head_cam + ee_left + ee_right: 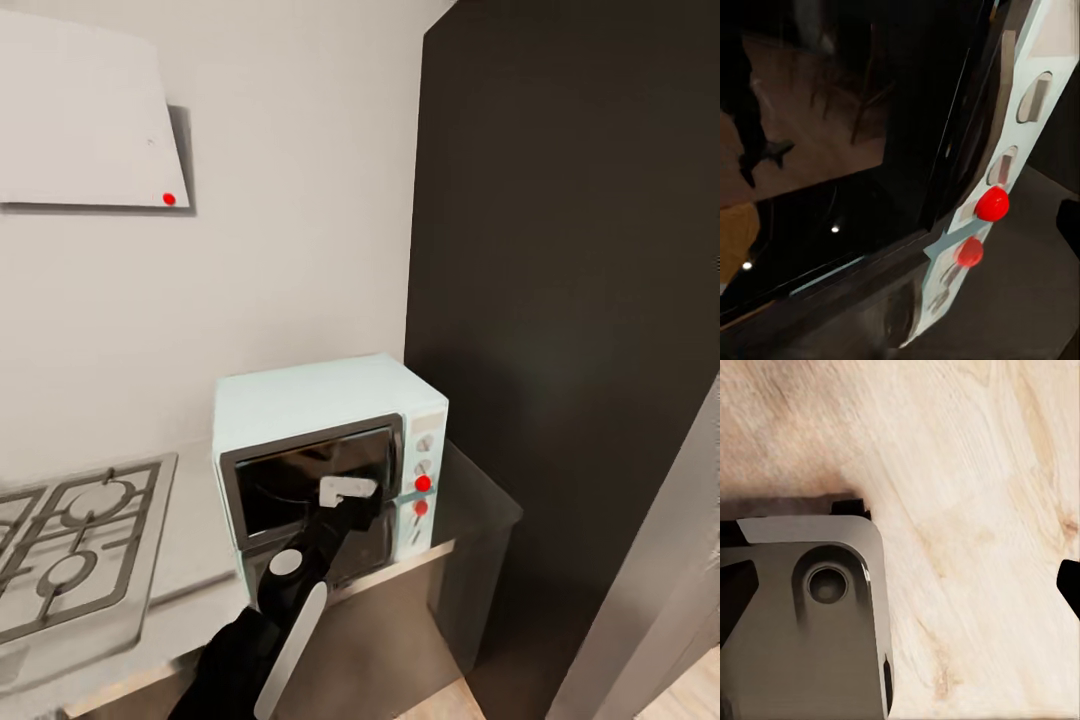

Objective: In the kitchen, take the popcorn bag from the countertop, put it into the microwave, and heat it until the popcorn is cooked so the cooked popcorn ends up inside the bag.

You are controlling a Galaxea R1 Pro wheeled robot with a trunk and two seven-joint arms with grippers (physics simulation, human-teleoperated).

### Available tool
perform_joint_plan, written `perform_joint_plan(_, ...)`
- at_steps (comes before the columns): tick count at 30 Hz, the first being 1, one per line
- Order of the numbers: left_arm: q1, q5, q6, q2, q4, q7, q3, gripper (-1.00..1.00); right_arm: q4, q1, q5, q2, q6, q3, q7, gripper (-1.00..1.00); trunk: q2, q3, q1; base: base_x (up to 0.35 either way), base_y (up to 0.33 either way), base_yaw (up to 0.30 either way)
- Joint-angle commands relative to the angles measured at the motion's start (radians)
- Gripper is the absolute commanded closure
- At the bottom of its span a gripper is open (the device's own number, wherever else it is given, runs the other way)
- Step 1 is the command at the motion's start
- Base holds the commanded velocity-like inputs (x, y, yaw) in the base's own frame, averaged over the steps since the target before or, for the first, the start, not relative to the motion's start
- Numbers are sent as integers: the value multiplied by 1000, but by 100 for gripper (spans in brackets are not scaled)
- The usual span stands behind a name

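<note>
The mint-blue microwave stands on the steel countertop against the wall, its dark glass door shut. My left arm reaches up to the door, and the left gripper is right at the glass beside the control panel with its red dot. In the left wrist view the glass and the red dot are very close, and one fingertip shows at the frame's edge, set wide. A tan-yellow patch shows at the glass; whether it is the popcorn bag I cannot tell. My right gripper hangs open over the wood floor.
A gas hob lies left of the microwave, with a white slanted hood above it. A tall dark cabinet rises right of the microwave. The robot's grey base sits on the plank floor.
</note>
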Motion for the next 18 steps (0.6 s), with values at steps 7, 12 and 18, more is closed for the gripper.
perform_joint_plan(7,-1,12,4,-1,-1,9,-5,-100,3,-1,9,0,-3,-9,0,-100,-1,-1,0,-268,182,0)
perform_joint_plan(12,-1,12,4,-1,-3,19,-72,-100,3,-1,11,0,-5,-9,4,-100,-1,-1,0,-269,182,0)
perform_joint_plan(18,0,69,5,-1,-9,85,-118,-100,1,-1,19,-8,-4,-1,-1,-100,-1,-1,0,-269,182,0)
